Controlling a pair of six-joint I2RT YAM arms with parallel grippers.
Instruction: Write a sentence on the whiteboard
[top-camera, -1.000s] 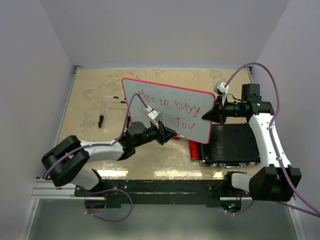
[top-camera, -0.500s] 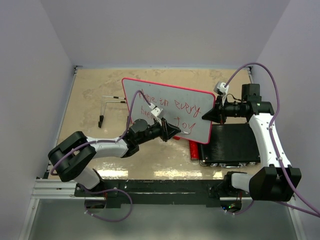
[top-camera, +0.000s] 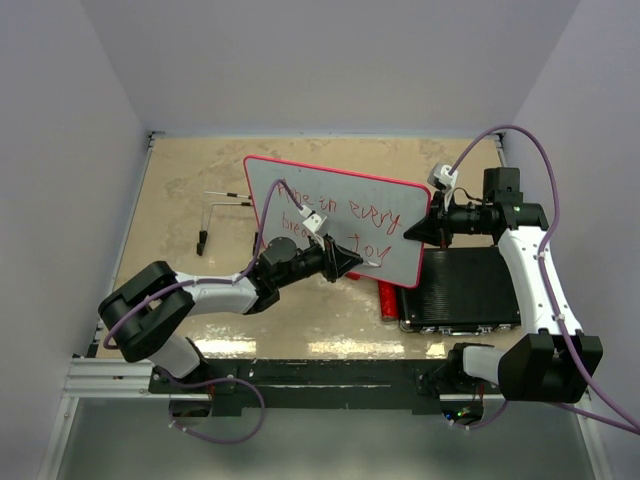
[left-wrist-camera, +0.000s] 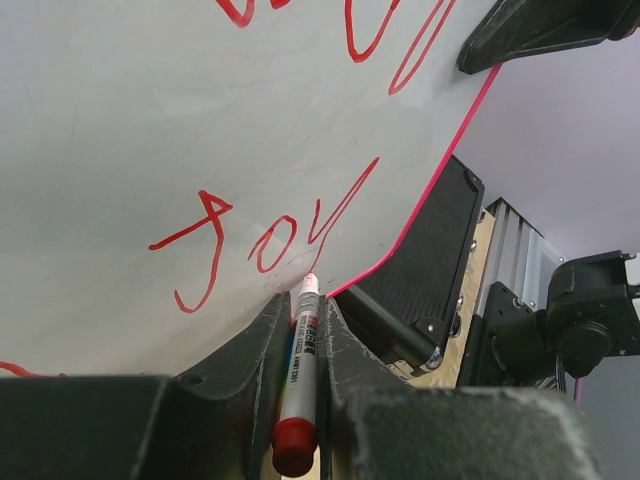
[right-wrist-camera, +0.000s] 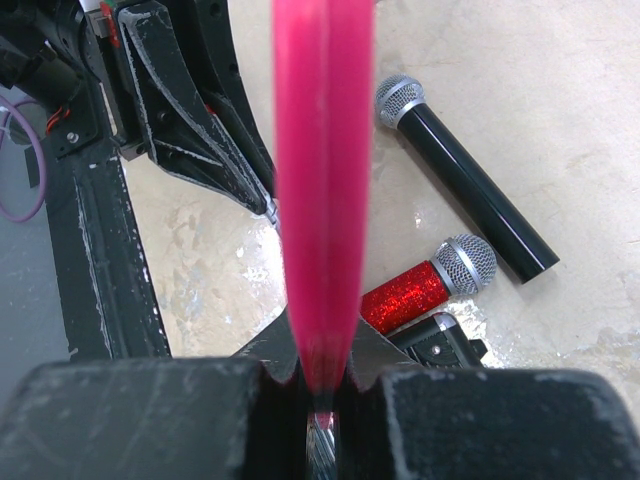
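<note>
1. Left wrist view: the left gripper (left-wrist-camera: 302, 312) is clamping narrowly on a red-capped marker (left-wrist-camera: 298, 360). The barrel is lying along the slot between its fingers, and the tip is touching the whiteboard (left-wrist-camera: 150, 110) just under the "y" of "joy".
2. The sentence (left-wrist-camera: 268, 248) is running in thin red strokes across the glossy face. Its second line is ending right above the marker tip, near the board's lower right corner.
3. The marker is looking light, slim and smooth, so I am judging that it could slide back in the jaws under hard pressure. A light touch on the board is suiting it best.
4. The right gripper (right-wrist-camera: 320, 385) is pinching the red frame (right-wrist-camera: 322, 180) of the whiteboard at its right edge, jaws nearly closed on the thin rim and propping the board at a tilt.
5. The board is appearing stiff and light but slick-faced. The frame is the sensible hold, though gripped on one side only it is likely swinging under pen pressure.
6. Beyond, a black ribbed case (top-camera: 470, 290) is lying just right of the board, and a black microphone (right-wrist-camera: 465, 180) and a red glitter microphone (right-wrist-camera: 420, 295) are resting on the table below it.
</note>
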